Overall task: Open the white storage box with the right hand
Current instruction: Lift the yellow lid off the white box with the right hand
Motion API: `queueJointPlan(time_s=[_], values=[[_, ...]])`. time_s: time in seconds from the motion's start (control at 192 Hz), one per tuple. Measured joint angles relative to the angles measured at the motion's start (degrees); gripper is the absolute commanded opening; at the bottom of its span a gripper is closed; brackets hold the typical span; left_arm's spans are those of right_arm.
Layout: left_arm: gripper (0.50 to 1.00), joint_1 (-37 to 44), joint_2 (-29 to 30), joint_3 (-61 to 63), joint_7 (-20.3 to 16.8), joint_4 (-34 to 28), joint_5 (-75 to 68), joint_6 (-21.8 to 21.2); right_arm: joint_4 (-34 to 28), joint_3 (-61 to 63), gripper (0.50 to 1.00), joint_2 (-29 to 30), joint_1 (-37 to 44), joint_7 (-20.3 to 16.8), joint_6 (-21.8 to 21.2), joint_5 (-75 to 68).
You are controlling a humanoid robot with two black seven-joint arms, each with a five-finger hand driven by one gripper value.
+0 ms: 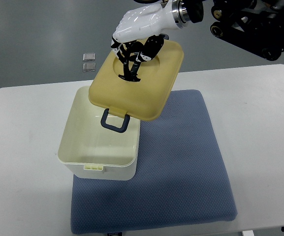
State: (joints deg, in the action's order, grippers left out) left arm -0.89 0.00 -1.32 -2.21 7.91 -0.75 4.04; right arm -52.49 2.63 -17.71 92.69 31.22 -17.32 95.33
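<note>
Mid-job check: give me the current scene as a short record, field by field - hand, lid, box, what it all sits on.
working hand: right hand, arm entering from the upper right
grip: fingers curled into the round recess on top of the lid
lid: yellowish, lifted off and tilted, over the box's far right corner
lid handle: dark blue, hanging at the lid's near edge
storage box: white, open, nothing visible inside
support: box sits on the left part of a blue mat
left hand: not in view
</note>
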Motion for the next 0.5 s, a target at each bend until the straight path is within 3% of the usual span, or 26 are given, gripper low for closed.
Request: queueJointPlan(time_s=[0.501], values=[[1.000, 0.00, 0.00, 0.00, 0.00, 0.00, 0.01, 0.00, 12.16, 0.00, 0.500, -3.98, -5.08, 0.47, 0.72, -4.58]])
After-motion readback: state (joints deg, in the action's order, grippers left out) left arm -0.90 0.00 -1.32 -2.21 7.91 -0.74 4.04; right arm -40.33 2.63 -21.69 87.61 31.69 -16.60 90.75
